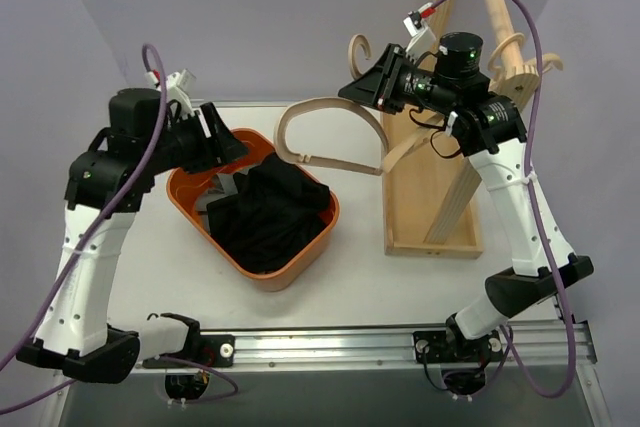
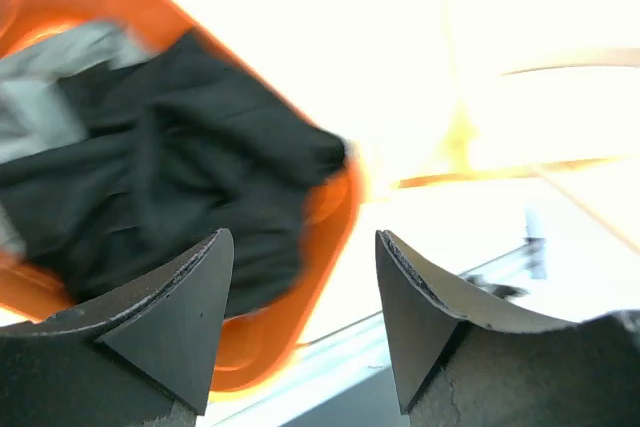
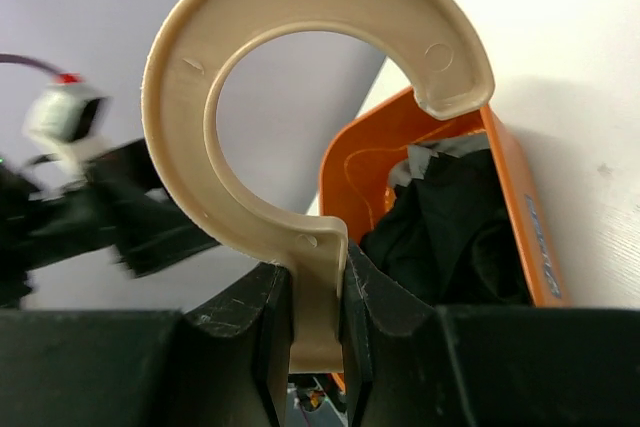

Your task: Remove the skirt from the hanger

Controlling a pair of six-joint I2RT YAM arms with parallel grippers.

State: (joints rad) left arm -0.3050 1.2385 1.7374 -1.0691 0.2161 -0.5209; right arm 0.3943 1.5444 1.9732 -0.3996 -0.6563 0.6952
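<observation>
The black skirt (image 1: 270,209) lies bunched in the orange bin (image 1: 318,244), off the hanger. It also shows in the left wrist view (image 2: 170,177) and the right wrist view (image 3: 450,237). My right gripper (image 1: 355,92) is shut on the stem of the beige plastic hanger (image 1: 335,102) and holds it in the air behind the bin. In the right wrist view the hanger's hook (image 3: 200,67) curls above the gripper (image 3: 318,292). My left gripper (image 1: 228,144) is open and empty above the bin's back left rim, its fingers spread wide (image 2: 300,277).
A wooden rack (image 1: 440,202) stands at the right, with another beige hanger (image 1: 520,57) on it. The bin (image 2: 335,217) (image 3: 510,187) also holds a bit of grey cloth (image 2: 40,97). The white table (image 1: 400,292) lies around them.
</observation>
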